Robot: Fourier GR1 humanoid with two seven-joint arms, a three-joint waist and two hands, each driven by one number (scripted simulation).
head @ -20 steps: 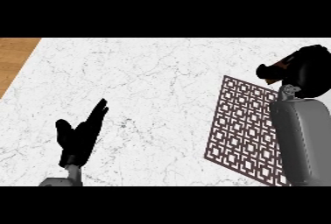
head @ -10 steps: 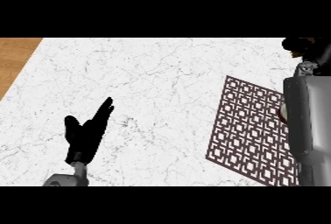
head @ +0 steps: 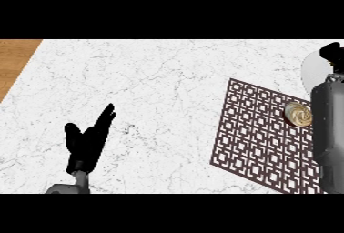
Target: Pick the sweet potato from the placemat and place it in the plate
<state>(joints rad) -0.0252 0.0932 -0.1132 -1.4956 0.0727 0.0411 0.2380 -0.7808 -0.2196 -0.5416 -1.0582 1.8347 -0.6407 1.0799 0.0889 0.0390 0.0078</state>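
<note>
A dark brown lattice placemat (head: 259, 141) lies on the right side of the white marble counter. On its right part sits a round tan thing (head: 298, 113) with a swirl, possibly a cupcake, partly behind my right forearm (head: 328, 132). A pale plate (head: 310, 70) shows at the right edge, beyond the placemat. Above that plate is my right hand (head: 332, 51), mostly cut off by the view's edge. What it holds, if anything, is hidden. At the lower left, my left hand (head: 86, 142) rests open with its fingers up.
The marble counter (head: 154, 86) stretches wide between my two hands. A strip of wooden floor (head: 15, 57) shows past the counter's left edge at the top left.
My right hand and forearm have shifted right toward the view's edge, uncovering the round tan thing on the placemat and the plate. My left hand has barely moved.
</note>
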